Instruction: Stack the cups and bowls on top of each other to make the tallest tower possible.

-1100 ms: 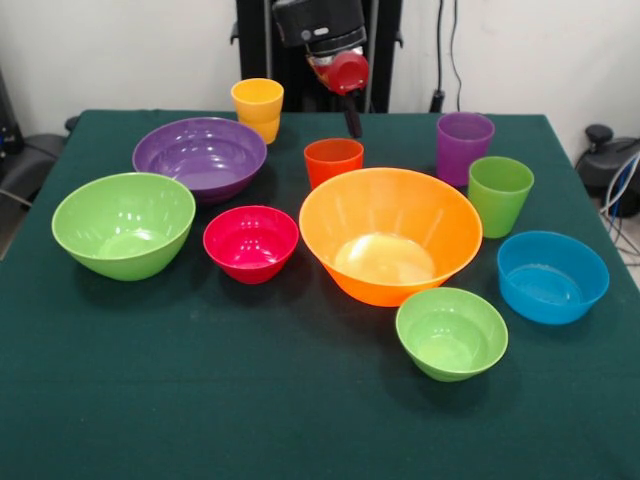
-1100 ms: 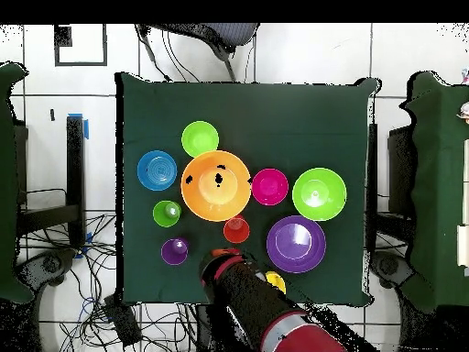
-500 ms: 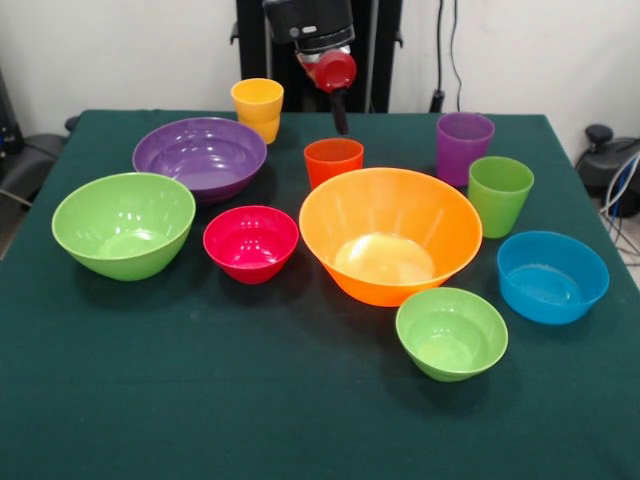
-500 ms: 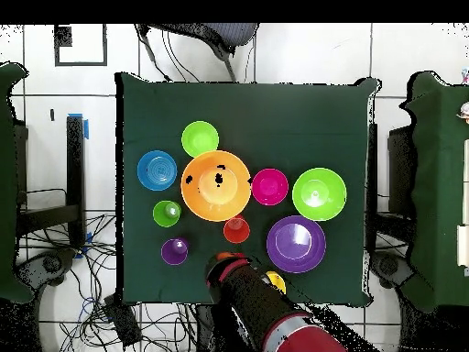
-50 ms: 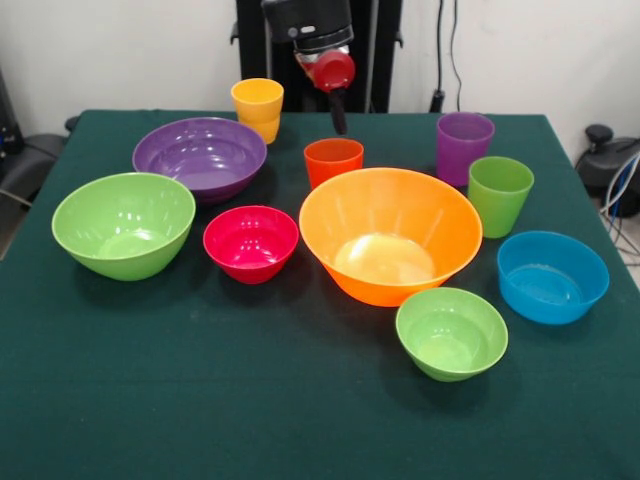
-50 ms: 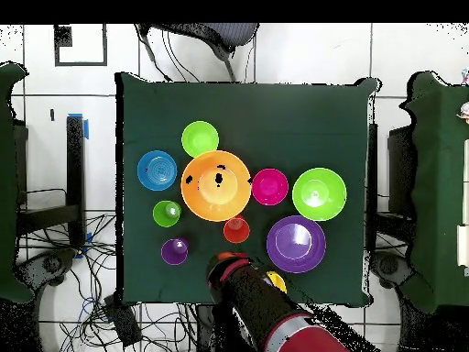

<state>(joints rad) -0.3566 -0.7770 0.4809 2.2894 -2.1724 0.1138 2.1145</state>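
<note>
Six bowls sit apart on the green table: the orange bowl (image 5: 390, 235) (image 6: 216, 185) in the middle, a purple bowl (image 5: 200, 155) (image 6: 296, 244), a big green bowl (image 5: 123, 223) (image 6: 319, 193), a magenta bowl (image 5: 250, 242) (image 6: 269, 186), a small green bowl (image 5: 451, 332) (image 6: 200, 138) and a blue bowl (image 5: 552, 276) (image 6: 157, 170). The cups stand upright: yellow (image 5: 257, 108), orange-red (image 5: 333, 160) (image 6: 236, 229), purple (image 5: 464, 146) (image 6: 174, 250), green (image 5: 499, 194) (image 6: 167, 214). My gripper (image 5: 339, 110) (image 6: 224, 261) hangs above the table just behind the orange-red cup, holding nothing that I can see.
The arm (image 6: 266, 307) covers part of the yellow cup from overhead. The green tablecloth (image 5: 250, 400) spreads wide in front of the bowls. Chairs and cables lie around the table on the floor.
The gripper has shifted slightly left and back in the front view, more in line with the orange-red cup. No bowl or cup has moved.
</note>
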